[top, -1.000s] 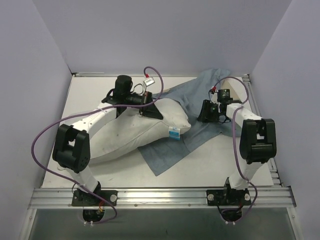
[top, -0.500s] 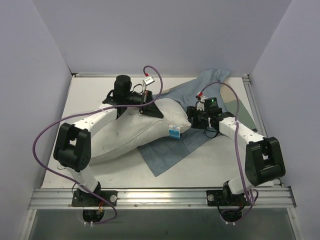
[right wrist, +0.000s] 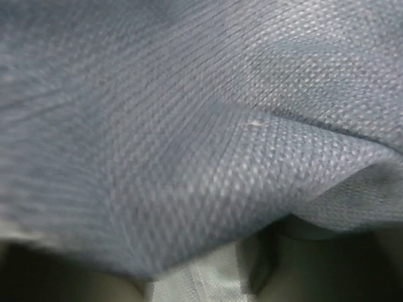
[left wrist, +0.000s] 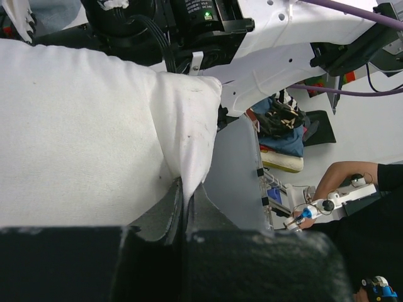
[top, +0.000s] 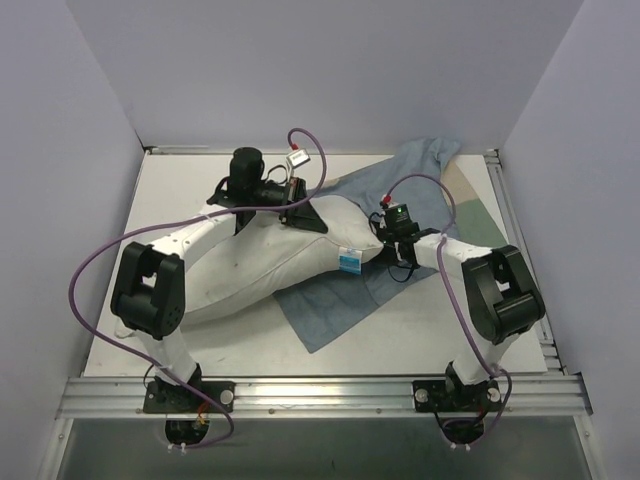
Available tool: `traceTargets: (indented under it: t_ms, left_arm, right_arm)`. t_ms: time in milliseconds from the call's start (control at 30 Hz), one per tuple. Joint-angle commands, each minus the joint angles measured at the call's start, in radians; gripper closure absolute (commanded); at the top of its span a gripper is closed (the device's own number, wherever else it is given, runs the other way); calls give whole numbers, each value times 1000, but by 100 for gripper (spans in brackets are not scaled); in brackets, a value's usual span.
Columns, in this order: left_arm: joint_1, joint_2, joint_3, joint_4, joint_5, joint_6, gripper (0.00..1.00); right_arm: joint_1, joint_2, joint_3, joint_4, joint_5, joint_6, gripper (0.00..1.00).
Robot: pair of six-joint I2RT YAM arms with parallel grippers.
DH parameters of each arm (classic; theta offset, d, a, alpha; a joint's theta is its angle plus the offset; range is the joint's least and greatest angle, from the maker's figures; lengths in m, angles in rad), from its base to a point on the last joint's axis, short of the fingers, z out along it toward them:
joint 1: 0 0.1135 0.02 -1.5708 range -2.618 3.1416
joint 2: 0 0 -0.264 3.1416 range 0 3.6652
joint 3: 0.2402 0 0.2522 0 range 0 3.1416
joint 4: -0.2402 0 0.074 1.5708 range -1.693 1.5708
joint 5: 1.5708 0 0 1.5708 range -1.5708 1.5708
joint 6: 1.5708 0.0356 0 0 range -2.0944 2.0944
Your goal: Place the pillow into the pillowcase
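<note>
The white pillow (top: 260,270) lies slantwise across the table, its right end resting on the blue-grey pillowcase (top: 340,305). The pillowcase spreads out beneath it towards the far right corner. My left gripper (top: 303,217) is at the pillow's far edge, shut on a pinched fold of white pillow (left wrist: 82,138) fabric. In the left wrist view my left gripper (left wrist: 184,195) has the fold squeezed between its dark jaws. My right gripper (top: 383,250) is low against the pillowcase at the pillow's right end. Blurred pillowcase (right wrist: 189,126) weave fills the right wrist view above the dark, parted fingers.
A small blue and white tag (top: 348,263) shows at the pillow's right end. A tan panel (top: 470,190) of the cloth lies near the right rail (top: 505,200). Grey walls close in the left, back and right. A metal rail (top: 320,392) runs along the near edge.
My right arm has swung left, from over the right part of the pillowcase to the pillow's right end, and dropped close onto the cloth. The left arm and pillow stayed still.
</note>
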Motion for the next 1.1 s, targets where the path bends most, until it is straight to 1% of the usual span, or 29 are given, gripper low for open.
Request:
traceTargets:
  t_ms: [0,67,100,133,167,200,233,267,300,333,400,433,467,500,533,567,600,633,667,700,733,767,833,867,900,1033,1067]
  left_arm:
    - [7,-41,16,21,44,1,100]
    - [19,-48,17,-34,32,50,100]
    - [22,-48,19,-59,21,70,100]
    - [25,-50,25,-133,9,102,100]
    - [30,-50,34,-193,-8,201,100]
    - [30,-50,67,-276,-63,267,100]
    - [30,-50,86,-430,-91,341,100]
    - [24,-44,100,-479,-120,448,100]
    - [18,-42,114,-525,-157,490,100]
    - [13,-44,133,-595,-262,530,100]
    - [-13,-65,134,-601,-367,589,100]
    - [-30,-74,129,-601,-507,601,100]
    - [-50,-85,131,-601,-546,642,100]
    - [-97,-88,131,-601,-605,656,100]
    - [-123,-90,131,-588,-710,653,100]
    - [-143,-88,126,-576,-744,638,100]
    - [-186,-88,114,-552,-775,621,100]
    - [-208,-90,105,-504,-819,604,100]
    - [-229,-91,79,-478,-911,569,100]
    - [-252,-91,65,-422,-941,551,100]
    - [-261,-88,51,-401,-994,499,100]
    - [-265,-82,31,-384,-1078,469,100]
    - [-266,-67,25,-375,-1160,414,100]
    - [-265,-55,19,-378,-1248,397,100]
    - [-257,-47,17,-386,-1268,377,100]
    - [-182,11,34,-393,-1286,207,100]
    - [-171,14,37,-392,-1292,193,100]
  right_arm:
    - [19,36,34,-18,122,26,61]
    - [-13,19,38,-44,108,17,74]
    - [-24,4,46,-55,94,14,88]
    - [-38,-28,52,-75,62,3,94]
    - [-58,-48,63,-96,0,-6,99]
    - [-67,-68,73,-115,-36,-29,100]
    - [-75,-121,83,-156,-67,-38,100]
    - [-92,-146,84,-167,-102,-46,100]
    - [-101,-172,84,-179,-169,-58,100]
    - [-107,-200,86,-211,-196,-77,100]
    - [-125,-264,83,-250,-278,-104,100]
    - [-133,-300,77,-289,-308,-127,100]
    - [-136,-315,60,-305,-334,-141,100]
    - [-142,-330,51,-325,-351,-153,100]
    - [-145,-356,35,-349,-408,-173,100]
    - [-147,-369,9,-353,-429,-172,100]
    - [-149,-383,-5,-357,-449,-166,100]
    - [-150,-404,-12,-368,-488,-160,100]
    - [-149,-416,-20,-374,-503,-141,100]
    - [-147,-432,-32,-388,-513,-135,100]
    - [-150,-459,-38,-396,-542,-134,100]
    - [-150,-472,-45,-403,-552,-140,100]
    - [-159,-505,-54,-443,-564,-156,100]
    - [-164,-513,-55,-458,-573,-170,100]
    - [-167,-524,-60,-487,-578,-178,100]
    - [-170,-585,-58,-575,-598,-218,100]
    - [-170,-591,-57,-586,-602,-224,100]
